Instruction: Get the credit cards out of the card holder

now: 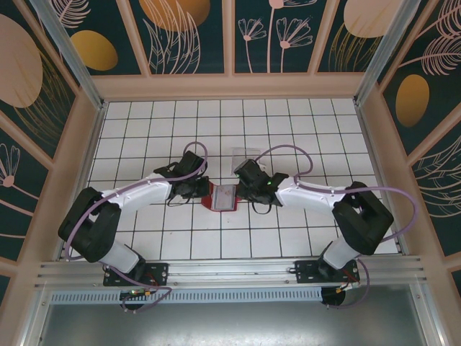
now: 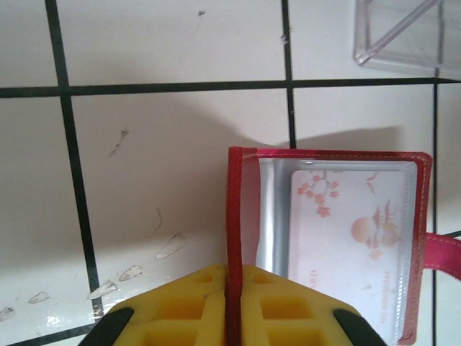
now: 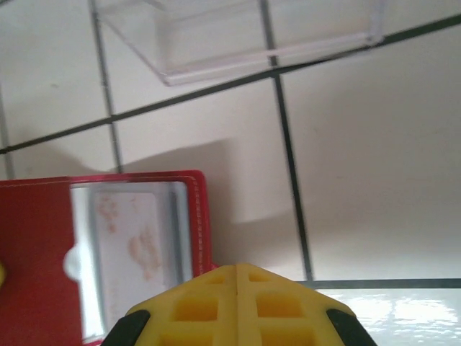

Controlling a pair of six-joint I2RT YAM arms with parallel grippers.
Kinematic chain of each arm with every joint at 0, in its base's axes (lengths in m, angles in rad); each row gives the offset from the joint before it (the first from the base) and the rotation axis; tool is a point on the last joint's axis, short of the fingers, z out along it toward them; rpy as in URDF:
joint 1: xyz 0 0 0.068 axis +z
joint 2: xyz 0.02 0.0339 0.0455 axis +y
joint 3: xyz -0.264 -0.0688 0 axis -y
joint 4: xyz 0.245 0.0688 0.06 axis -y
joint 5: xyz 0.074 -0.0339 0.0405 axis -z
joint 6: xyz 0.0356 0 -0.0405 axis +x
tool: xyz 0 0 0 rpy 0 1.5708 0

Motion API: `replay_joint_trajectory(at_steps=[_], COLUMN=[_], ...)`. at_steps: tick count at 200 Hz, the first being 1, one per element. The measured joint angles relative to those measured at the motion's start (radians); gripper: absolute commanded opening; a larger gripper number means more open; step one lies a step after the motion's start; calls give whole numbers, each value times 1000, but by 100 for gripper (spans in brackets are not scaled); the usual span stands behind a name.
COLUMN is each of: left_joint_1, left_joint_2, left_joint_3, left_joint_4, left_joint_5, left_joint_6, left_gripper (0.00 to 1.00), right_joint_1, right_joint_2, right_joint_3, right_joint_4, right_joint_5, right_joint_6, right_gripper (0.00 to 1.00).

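The red card holder (image 1: pixel 222 197) lies open on the tiled table between both grippers. In the left wrist view one red flap (image 2: pixel 234 209) stands on edge, and my left gripper (image 2: pixel 234 268) is shut on it. A pale card with pink blossoms (image 2: pixel 353 238) sits in the clear sleeve, and the red tab (image 2: pixel 443 256) sticks out to the right. My right gripper (image 3: pixel 238 267) is shut beside the holder's right edge (image 3: pixel 200 216); nothing shows between its pads. The same pale card (image 3: pixel 130 245) appears there. The dark card is hidden. From above, the left gripper (image 1: pixel 204 192) and right gripper (image 1: pixel 243 192) flank the holder.
A clear plastic stand (image 1: pixel 241 160) sits just behind the holder, close to both grippers (image 2: pixel 403 36) (image 3: pixel 252 36). White tiles with black grout spread out on all sides. Wooden walls enclose the table.
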Motion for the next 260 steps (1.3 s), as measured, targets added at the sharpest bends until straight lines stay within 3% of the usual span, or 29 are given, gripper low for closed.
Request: replay_joint_trajectory(at_steps=[66,94,121,141,158,203,260], left_joint_1=[0,0,0,0,0,0,0], left_joint_2=[8,12,1,-16,-25,-56,-145], left_joint_3=[-61,-61,-68,-97,-127,-156,-10], left_joint_4=[34,40,52,83,106,86,-37], left_joint_5=[-14,-11,15,51,80,62,-14], left_joint_6=[0,0,-9,-32,-52,-97,-93], left_gripper=[10,10,11,14,24,42,42], right_joint_1=[-7,-7,-8,-8,-8,-12,-11], right_joint_2=[6,4,-28,-69,-100,-68,108], right_joint_3=[-24,-23,-7,38,82,159,180], right_joint_4=[-11,-53,-151,-213,-224,-162,-122], right_joint_5=[9,19,53,69,59,-92,-204], right_joint_6=[-18,-30,-43,-53,-75,-135,-180], right_gripper=[0,29,39,42,44,44,43])
